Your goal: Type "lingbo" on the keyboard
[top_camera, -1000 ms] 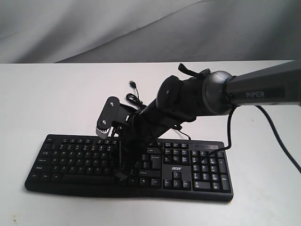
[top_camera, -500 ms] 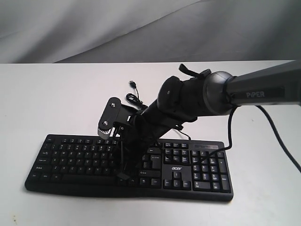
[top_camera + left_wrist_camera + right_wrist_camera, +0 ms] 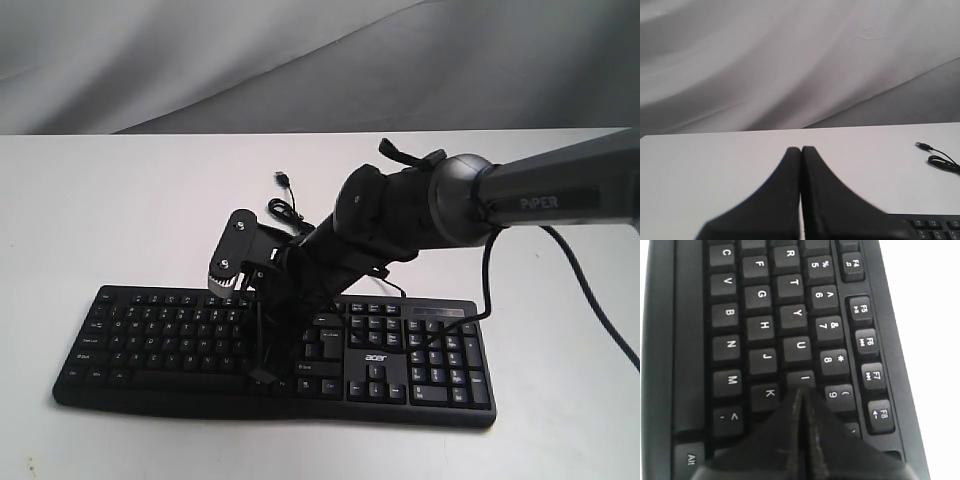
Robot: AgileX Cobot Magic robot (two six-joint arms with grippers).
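The black keyboard [image 3: 150,335] lies across the front of the white table [image 3: 120,200], with the acer logo near its arrow keys. My right gripper [image 3: 262,374] reaches in from the right and points down over the middle of the letter keys. In the right wrist view the keyboard [image 3: 760,295] fills the frame. There my right gripper [image 3: 801,390] is shut and empty, with its tip at the edge of the I key [image 3: 802,377], beside K and 9. My left gripper [image 3: 801,149] is shut on nothing above bare table. A corner of the keyboard [image 3: 932,227] shows beside it.
The keyboard's thin black USB cable [image 3: 285,207] lies loose on the table behind the keyboard, also seen as the cable [image 3: 940,159] in the left wrist view. A grey cloth backdrop [image 3: 300,60] hangs behind the table. The right arm's own cable [image 3: 590,300] trails at the right.
The right gripper's tip has barely moved over the keys. The keyboard has not moved.
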